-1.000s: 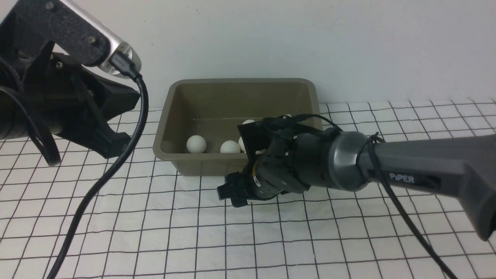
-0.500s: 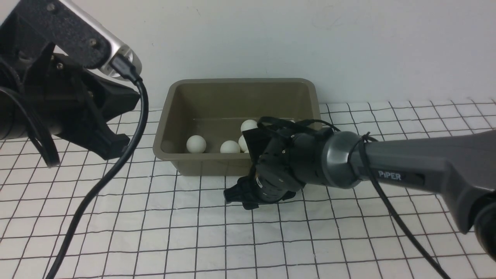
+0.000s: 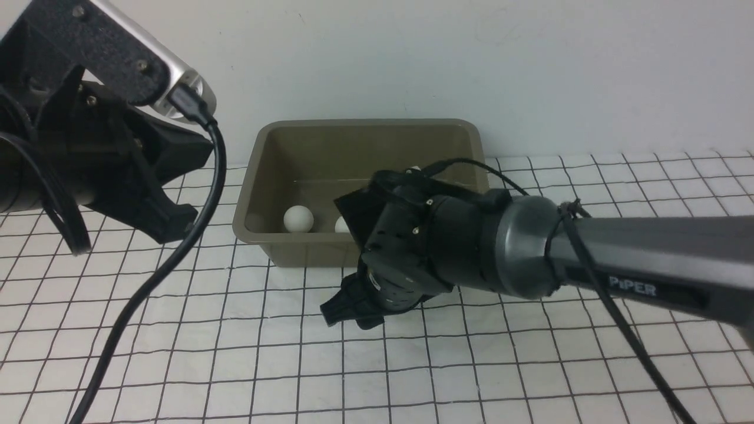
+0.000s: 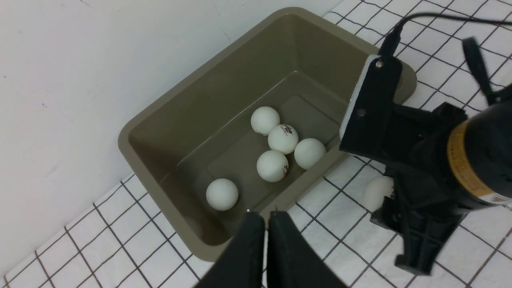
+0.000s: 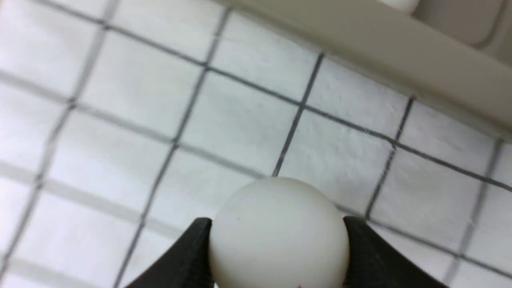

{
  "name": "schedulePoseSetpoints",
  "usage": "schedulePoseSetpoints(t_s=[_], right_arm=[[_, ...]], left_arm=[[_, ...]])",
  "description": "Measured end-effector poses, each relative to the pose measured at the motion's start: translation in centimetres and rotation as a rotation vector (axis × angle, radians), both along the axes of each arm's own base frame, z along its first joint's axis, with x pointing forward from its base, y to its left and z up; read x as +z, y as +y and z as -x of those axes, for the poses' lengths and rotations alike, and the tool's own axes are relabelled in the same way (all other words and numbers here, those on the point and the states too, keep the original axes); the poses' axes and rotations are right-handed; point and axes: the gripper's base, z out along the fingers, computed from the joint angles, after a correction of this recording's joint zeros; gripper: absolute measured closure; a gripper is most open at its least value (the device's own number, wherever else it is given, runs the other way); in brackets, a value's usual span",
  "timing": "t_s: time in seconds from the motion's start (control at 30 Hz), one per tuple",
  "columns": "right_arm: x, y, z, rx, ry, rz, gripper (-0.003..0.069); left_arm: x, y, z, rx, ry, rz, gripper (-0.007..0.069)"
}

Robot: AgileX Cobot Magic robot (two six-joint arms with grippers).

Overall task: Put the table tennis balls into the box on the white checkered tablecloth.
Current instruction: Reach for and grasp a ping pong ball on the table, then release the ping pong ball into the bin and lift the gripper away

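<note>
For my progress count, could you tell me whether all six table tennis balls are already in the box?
No: the box holds five, and the right gripper is closed on the sixth ball over the tablecloth.

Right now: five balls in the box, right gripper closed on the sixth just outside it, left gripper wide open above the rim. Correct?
One error: the left gripper is shut, fingers pressed together, as the left wrist view shows. The rest holds: five table tennis balls lie in the box, and the right gripper is closed on the sixth ball over the white checkered tablecloth just outside it.
</note>
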Motion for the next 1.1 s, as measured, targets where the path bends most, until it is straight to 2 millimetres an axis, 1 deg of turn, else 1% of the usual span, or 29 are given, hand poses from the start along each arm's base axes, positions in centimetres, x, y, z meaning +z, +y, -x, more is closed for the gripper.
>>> schedulePoseSetpoints(t_s=[0.03, 0.1, 0.13, 0.17, 0.2, 0.27, 0.3, 0.4, 0.43, 0.47, 0.5, 0.57, 0.6, 0.67, 0.73, 0.77, 0.83, 0.87, 1.0, 1.07, 1.1], right_arm=[[1.2, 0.2, 0.8, 0.022, -0.02, 0.01, 0.0298], [3.1, 0.4, 1.8, 0.054, -0.06, 0.005, 0.0298], [4.4, 0.3, 2.1, 0.069, -0.091, -0.007, 0.0298], [4.6, 0.3, 2.1, 0.072, -0.097, -0.01, 0.0298], [5.5, 0.1, 2.1, 0.082, -0.131, -0.019, 0.0298], [6.6, -0.4, 1.6, 0.086, -0.177, -0.031, 0.0298], [6.9, -0.9, 0.9, 0.076, -0.195, -0.031, 0.0298], [7.3, -1.9, -0.7, 0.036, -0.213, -0.035, 0.0298], [7.4, -2.4, -1.4, 0.018, -0.22, -0.039, 0.0298], [7.5, -3.1, -2.7, -0.011, -0.231, -0.043, 0.0298], [7.4, -4.0, -4.1, -0.036, -0.245, -0.051, 0.0298], [7.5, -4.8, -5.6, -0.054, -0.269, -0.066, 0.0298], [7.3, -5.7, -6.9, -0.064, -0.287, -0.075, 0.0298], [7.1, -6.3, -8.0, -0.066, -0.304, -0.088, 0.0298], [6.4, -7.0, -9.5, -0.073, -0.306, -0.106, 0.0298], [6.4, -7.0, -9.5, -0.073, -0.306, -0.106, 0.0298], [4.8, -7.5, -10.8, -0.069, -0.285, -0.126, 0.0298], [4.7, -7.6, -10.8, -0.075, -0.279, -0.133, 0.0298], [1.7, -7.5, -11.8, -0.054, -0.228, -0.135, 0.0298], [0.6, -7.3, -12.0, -0.044, -0.215, -0.137, 0.0272], [0.4, -7.2, -12.1, -0.042, -0.216, -0.141, 0.026]], left_arm=[[0.0, 0.0, 0.0, 0.0, 0.0, 0.0, 0.0629], [0.0, 0.0, 0.0, 0.0, 0.0, 0.0, 0.0629], [0.0, 0.0, 0.0, 0.0, 0.0, 0.0, 0.0629], [0.0, 0.0, 0.0, 0.0, 0.0, 0.0, 0.0629], [0.0, 0.0, 0.0, 0.0, 0.0, 0.0, 0.0629], [0.0, 0.0, 0.0, 0.0, 0.0, 0.0, 0.0629], [0.0, 0.0, 0.0, 0.0, 0.0, 0.0, 0.0629], [0.0, 0.0, 0.0, 0.0, 0.0, 0.0, 0.0629], [0.0, 0.0, 0.0, 0.0, 0.0, 0.0, 0.0629], [0.0, 0.0, 0.0, 0.0, 0.0, 0.0, 0.0629], [0.0, 0.0, 0.0, 0.0, 0.0, 0.0, 0.0629], [0.0, 0.0, 0.0, 0.0, 0.0, 0.001, 0.0629], [0.0, 0.0, 0.0, 0.0, 0.0, 0.001, 0.0629], [0.0, 0.0, 0.0, 0.0, 0.0, 0.001, 0.0629], [0.0, 0.0, 0.0, -0.001, 0.0, 0.0, 0.0629], [0.0, 0.0, 0.0, -0.001, 0.0, 0.0, 0.0629], [0.0, 0.0, 0.0, -0.002, -0.001, -0.002, 0.0629], [0.0, 0.0, 0.0, -0.002, -0.002, -0.002, 0.0629], [0.0, 0.0, 0.0, -0.002, -0.002, -0.002, 0.0629], [0.0, 0.0, 0.0, -0.004, -0.003, -0.004, 0.0629], [0.0, 0.0, 0.0, -0.004, -0.003, -0.004, 0.0629]])
